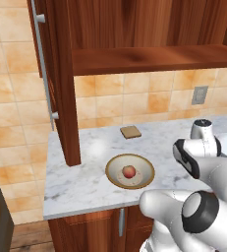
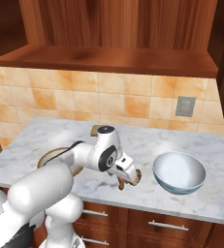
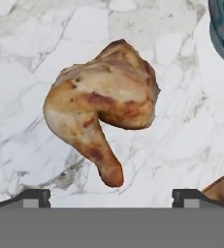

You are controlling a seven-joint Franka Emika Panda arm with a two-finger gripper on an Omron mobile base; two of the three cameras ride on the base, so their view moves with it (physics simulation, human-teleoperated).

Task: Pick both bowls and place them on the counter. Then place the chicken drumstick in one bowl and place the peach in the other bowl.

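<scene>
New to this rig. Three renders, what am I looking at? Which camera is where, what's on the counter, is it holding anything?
It is a simulated kitchen with a white robot arm on a drivable base. Two pictures come from cameras on that base, behind the arm to its left and right. The third looks along the pincer from the hand itself.

On the marble counter: a shallow tan bowl with a peach inside, an empty white and blue bowl, and a bread slice near the wall.

In the hand picture a chicken drumstick lies on the marble, with the two finger tips wide apart at the bottom. The pincer is open, above the drumstick, and holds nothing.
</scene>
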